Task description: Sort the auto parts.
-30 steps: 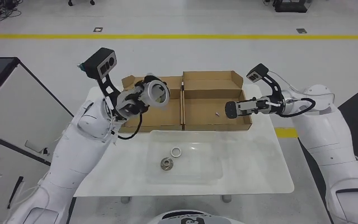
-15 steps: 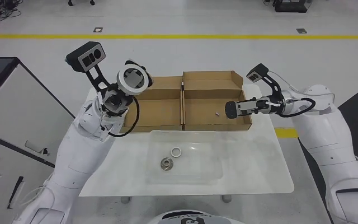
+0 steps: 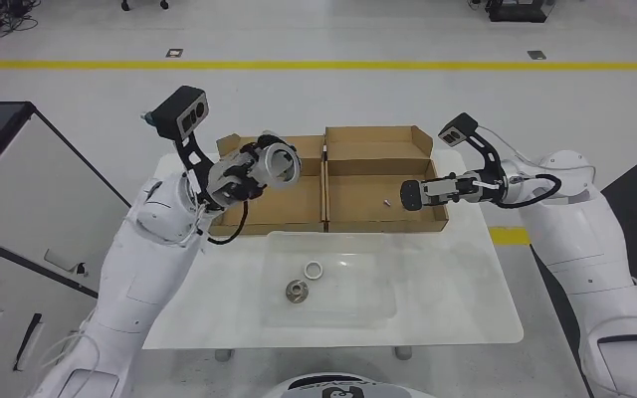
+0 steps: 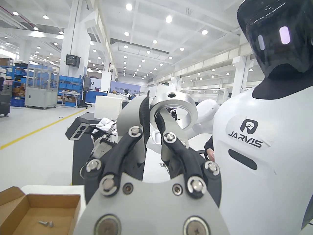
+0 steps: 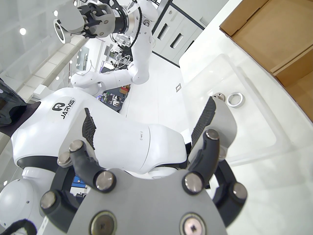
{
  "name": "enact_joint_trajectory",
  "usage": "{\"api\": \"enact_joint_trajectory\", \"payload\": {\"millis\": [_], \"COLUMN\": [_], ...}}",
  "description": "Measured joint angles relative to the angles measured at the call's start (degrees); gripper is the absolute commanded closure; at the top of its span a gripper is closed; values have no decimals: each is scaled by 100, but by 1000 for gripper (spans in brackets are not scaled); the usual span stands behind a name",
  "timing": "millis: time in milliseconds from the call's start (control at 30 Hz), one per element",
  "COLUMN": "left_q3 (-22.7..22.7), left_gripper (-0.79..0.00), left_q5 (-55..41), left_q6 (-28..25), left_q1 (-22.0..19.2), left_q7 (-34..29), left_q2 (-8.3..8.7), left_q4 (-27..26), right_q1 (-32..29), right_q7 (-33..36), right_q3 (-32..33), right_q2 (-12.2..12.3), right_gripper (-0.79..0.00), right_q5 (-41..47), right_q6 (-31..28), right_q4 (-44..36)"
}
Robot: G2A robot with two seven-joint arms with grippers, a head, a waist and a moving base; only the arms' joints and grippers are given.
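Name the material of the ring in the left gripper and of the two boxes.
The ring: likely machined metal, silvery satin finish with soft reflections and a drilled hole. The boxes: cardboard, matte brown, with folded flaps.

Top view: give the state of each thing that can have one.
Left gripper: shut on the large metal ring.
Right gripper: open, empty.
Left box: open.
Right box: open, a small screw inside.
Clear tray: holds a small ring and a round part.

The left box [image 3: 289, 209] touches the right box [image 3: 378, 199] along the far edge of the surface [image 3: 468, 289]; before them, a tray [image 3: 373, 298] holds a ring [image 3: 314, 270] and a disc [image 3: 296, 291].
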Motion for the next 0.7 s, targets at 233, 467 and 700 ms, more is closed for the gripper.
{"api": "enact_joint_trajectory", "payload": {"millis": [233, 467, 700], "left_q3": [26, -290, -366], "left_gripper": [0, 0, 0], "left_q5": [-1324, -2481, -1552], "left_q6": [0, 0, 0], "left_q1": [96, 237, 246], "left_q7": [93, -478, -1174], "left_q2": [-156, -429, -527], "left_q4": [-421, -536, -132], "right_q1": [0, 0, 0], "right_q7": [0, 0, 0], "right_q3": [0, 0, 0], "right_q2": [0, 0, 0], "right_gripper": [-785, -785, -785], "right_q5": [0, 0, 0], "right_q6": [0, 0, 0], "right_q4": [0, 0, 0]}}
